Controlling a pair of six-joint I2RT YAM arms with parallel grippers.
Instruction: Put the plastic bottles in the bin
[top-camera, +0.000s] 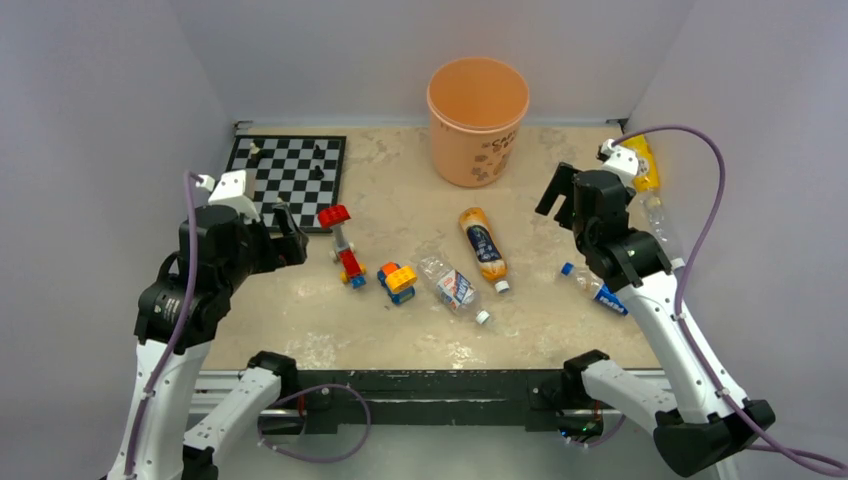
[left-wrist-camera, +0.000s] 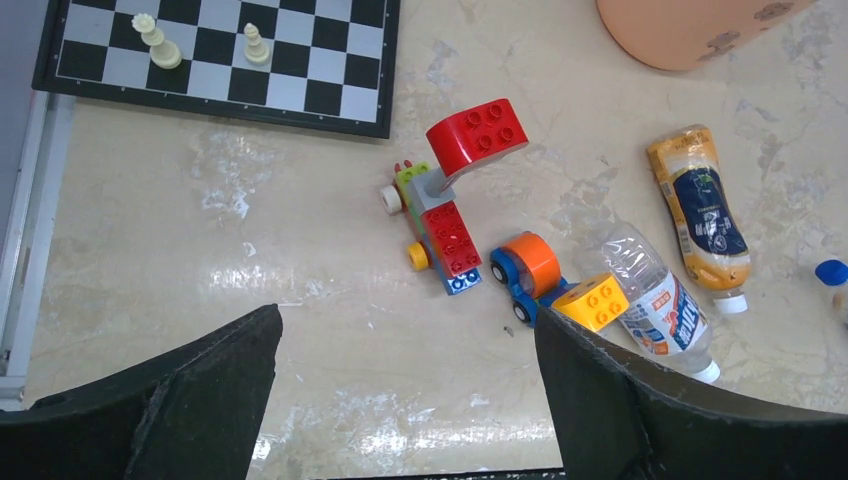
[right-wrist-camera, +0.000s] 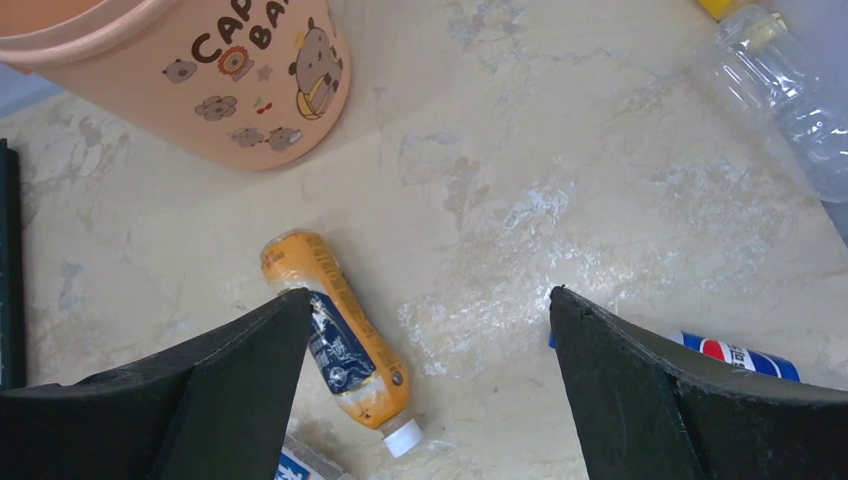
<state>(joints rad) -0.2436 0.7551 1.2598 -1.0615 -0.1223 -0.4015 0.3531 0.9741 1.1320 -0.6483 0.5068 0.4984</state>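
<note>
My left gripper (top-camera: 290, 240) hangs over the left part of the table (top-camera: 300, 320) with its fingers spread wide and nothing between them. My right gripper (top-camera: 562, 195) is just as wide apart and just as empty, over the right part of the table.

The bin (top-camera: 478, 125) stands upright at the far edge, near the middle, closer to my right gripper than to my left.

Four bottles lie on their sides on the table:
- The orange bottle (top-camera: 483, 247) is in front of the bin, with its white cap toward me. In my right wrist view it lies partly under the left finger.
- The clear bottle (top-camera: 455, 288) with the printed label lies just left of the orange one, also with its cap toward me.
- The blue-capped bottle (top-camera: 596, 289) lies under my right arm, partly hidden by it.
- The big clear bottle (top-camera: 662, 225) lies along the right edge. Something yellow (top-camera: 645, 168) is at its far end, and I cannot tell whether it belongs to the bottle.

In my left wrist view, the block car (left-wrist-camera: 545, 280) touches the clear bottle's side. The red-topped block tower (left-wrist-camera: 450, 200) lies just left of the car. The chessboard (top-camera: 290, 170) sits at the far left corner with a few pieces standing on it.
</note>
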